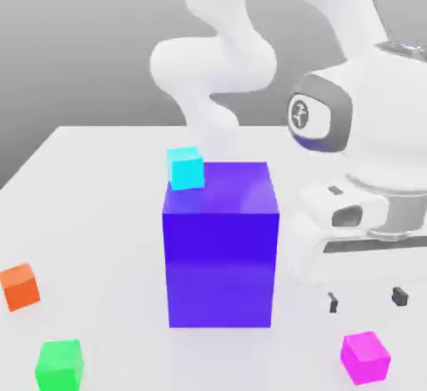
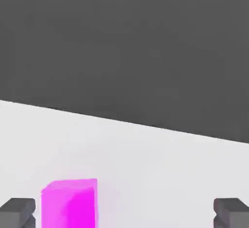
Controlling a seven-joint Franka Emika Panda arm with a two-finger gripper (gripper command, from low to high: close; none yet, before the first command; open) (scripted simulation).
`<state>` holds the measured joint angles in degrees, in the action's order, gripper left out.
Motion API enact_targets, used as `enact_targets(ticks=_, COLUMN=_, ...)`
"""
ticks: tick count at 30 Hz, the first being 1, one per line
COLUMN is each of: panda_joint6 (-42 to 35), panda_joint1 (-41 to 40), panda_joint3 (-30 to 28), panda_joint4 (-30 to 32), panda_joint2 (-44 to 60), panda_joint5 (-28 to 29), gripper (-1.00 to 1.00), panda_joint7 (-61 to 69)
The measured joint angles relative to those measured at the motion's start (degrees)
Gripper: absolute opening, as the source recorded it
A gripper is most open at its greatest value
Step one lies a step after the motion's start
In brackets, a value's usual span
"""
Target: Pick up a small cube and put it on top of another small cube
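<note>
The small magenta-pink cube [image 1: 365, 357] rests on the white table at the exterior view's lower right. My gripper [image 1: 367, 299] hangs open just above it, its two dark fingertips spread wide with nothing between them. In the hand view the pink cube [image 2: 69, 202] lies close to one fingertip [image 2: 18, 211], off centre between the two; the other fingertip [image 2: 232, 211] stands far from it. A small cyan cube [image 1: 185, 167] sits on the top back corner of the big blue-violet block [image 1: 220, 248].
An orange cube [image 1: 19, 287] and a green cube [image 1: 59, 364] lie on the table [image 1: 92, 214] at the exterior view's lower left. The tall blue-violet block stands to the left of my hand. The table's far edge [image 2: 146, 125] shows in the hand view.
</note>
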<state>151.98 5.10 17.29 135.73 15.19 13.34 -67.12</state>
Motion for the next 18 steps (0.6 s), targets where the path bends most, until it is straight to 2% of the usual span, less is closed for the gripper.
enact_targets(ticks=5, panda_joint6=6.4, panda_joint1=3.6, panda_joint3=-2.9, panda_joint4=-1.3, panda_joint2=10.2, panda_joint5=3.4, gripper=0.0, panda_joint7=-3.3)
enact_targets(ticks=6, panda_joint6=8.0, panda_joint1=4.6, panda_joint3=-4.1, panda_joint4=-1.8, panda_joint2=12.2, panda_joint5=4.4, gripper=-1.0, panda_joint7=-4.1)
enact_targets(ticks=13, panda_joint6=8.3, panda_joint1=4.8, panda_joint3=-4.3, panda_joint4=-1.9, panda_joint2=12.7, panda_joint5=4.7, gripper=-1.0, panda_joint7=-4.3)
enact_targets(ticks=18, panda_joint6=1.9, panda_joint1=1.1, panda_joint3=-1.1, panda_joint4=0.1, panda_joint2=4.2, panda_joint5=-1.0, gripper=-1.0, panda_joint7=-0.7)
